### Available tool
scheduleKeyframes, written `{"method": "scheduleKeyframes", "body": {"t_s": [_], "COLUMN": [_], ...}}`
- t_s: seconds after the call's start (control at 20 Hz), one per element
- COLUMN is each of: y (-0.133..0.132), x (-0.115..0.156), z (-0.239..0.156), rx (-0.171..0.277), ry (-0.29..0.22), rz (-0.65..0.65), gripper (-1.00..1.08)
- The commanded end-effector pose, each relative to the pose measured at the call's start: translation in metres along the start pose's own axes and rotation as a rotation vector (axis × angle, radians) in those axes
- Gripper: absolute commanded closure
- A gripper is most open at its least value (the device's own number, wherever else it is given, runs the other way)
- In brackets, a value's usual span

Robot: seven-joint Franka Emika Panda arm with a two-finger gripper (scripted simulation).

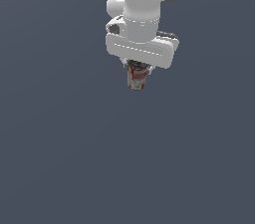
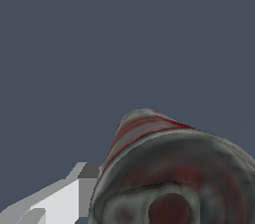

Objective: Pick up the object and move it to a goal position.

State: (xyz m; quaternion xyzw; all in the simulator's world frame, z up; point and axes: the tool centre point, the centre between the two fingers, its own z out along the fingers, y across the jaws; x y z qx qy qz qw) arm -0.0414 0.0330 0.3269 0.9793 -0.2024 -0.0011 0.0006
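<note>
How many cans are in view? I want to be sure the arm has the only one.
1. The can hangs directly under the white tool; the wrist view shows its dark top close up. No other can shows in either view.

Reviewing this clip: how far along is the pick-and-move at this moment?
Done, apparently: the grasp. The can hangs directly under the white gripper, and in the wrist view it fills the lower right of the frame beside one of the fingers. In hand: carrying it; no surface contact under it is visible, though the plain background makes height hard to judge. Left: reaching the goal, which neither view shows.
</note>
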Motion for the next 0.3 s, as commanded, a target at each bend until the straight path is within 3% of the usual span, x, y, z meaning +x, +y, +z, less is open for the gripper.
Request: {"method": "scheduleKeyframes", "body": {"t_s": [0.0, 0.25], "y": [-0.0003, -0.0009], "x": [-0.0008, -0.0009], "z": [-0.011, -0.0173], "rx": [0.001, 0.002], "ry": [0.002, 0.002], "rz": [0.0, 0.0], "gripper": [1.08, 1.08]}}
